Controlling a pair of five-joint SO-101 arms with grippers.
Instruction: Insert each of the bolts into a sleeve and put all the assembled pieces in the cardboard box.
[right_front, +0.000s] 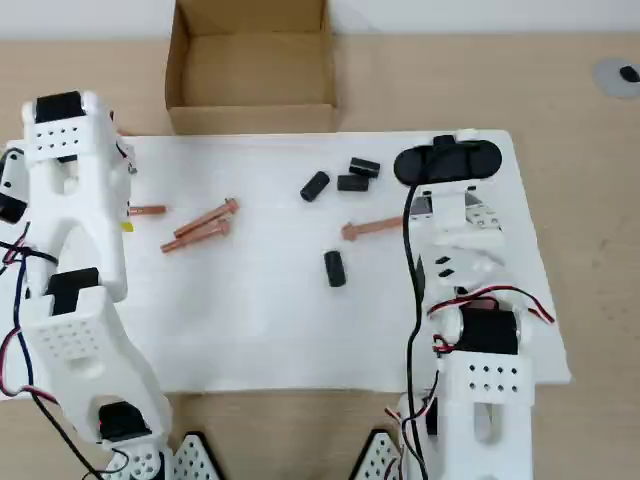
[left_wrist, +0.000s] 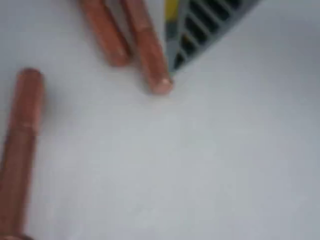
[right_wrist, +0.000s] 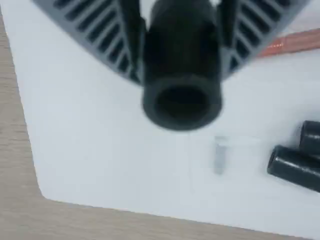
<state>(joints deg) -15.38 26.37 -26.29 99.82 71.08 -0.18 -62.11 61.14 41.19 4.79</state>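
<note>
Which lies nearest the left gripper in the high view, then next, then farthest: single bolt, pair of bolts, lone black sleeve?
1. Single bolt, right beside the left gripper.
2. Pair of bolts, farther toward the middle of the sheet.
3. Lone black sleeve, farthest, near the sheet's middle.

I see the cardboard box (right_front: 250, 118) on the table (right_front: 580, 250), just behind the far edge of the sheet (right_front: 260, 320), left of centre. On the sheet, a pair of bolts (right_front: 200, 226) lies side by side at the left, a single bolt (right_front: 148, 210) further left, and a fourth bolt (right_front: 372, 228) right of centre. Three sleeves (right_front: 352, 183) cluster behind that fourth bolt, a lone sleeve (right_front: 334, 268) lies in front of it, and a fifth sleeve (right_wrist: 182, 100) sits between the right gripper's (right_wrist: 182, 45) fingers.
</note>
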